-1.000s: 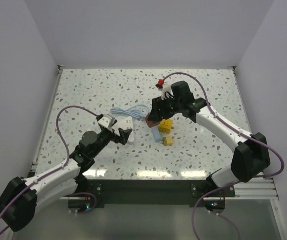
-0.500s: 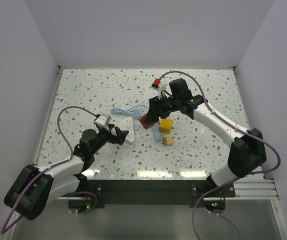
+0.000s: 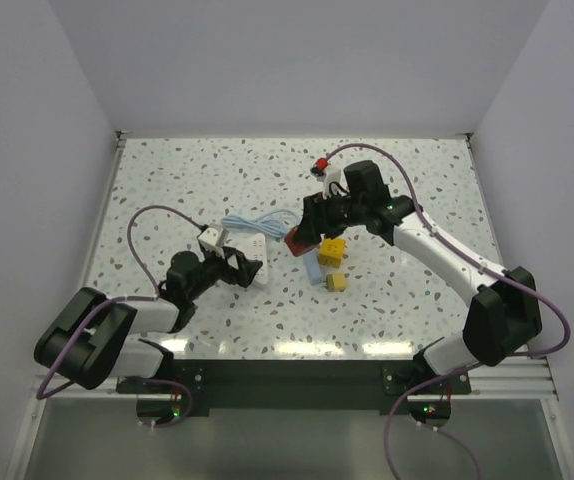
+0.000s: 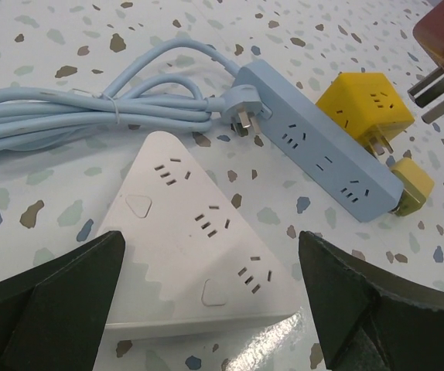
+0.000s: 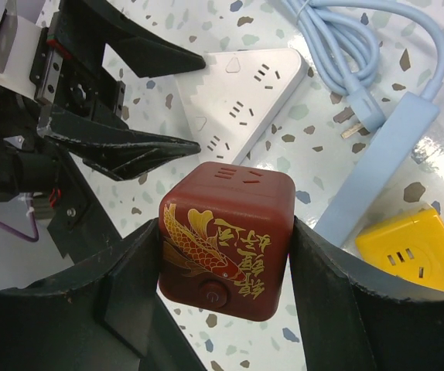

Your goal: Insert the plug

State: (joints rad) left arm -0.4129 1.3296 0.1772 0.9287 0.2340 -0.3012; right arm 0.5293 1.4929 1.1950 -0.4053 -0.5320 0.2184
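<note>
Carry step: right claw (image 3: 305,226) clamps red cube plug (image 5: 226,239), left claw (image 3: 238,268) wide at white strip (image 4: 177,259); next, align prongs (image 4: 431,91) to a socket (image 4: 204,223).

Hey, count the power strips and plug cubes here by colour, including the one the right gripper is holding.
White: 1, the white strip
Blue: 1, the blue strip
Yellow: 2, the yellow cube and the small yellow plug
Red: 1, the red cube, held in the right gripper
Total: 5
</note>
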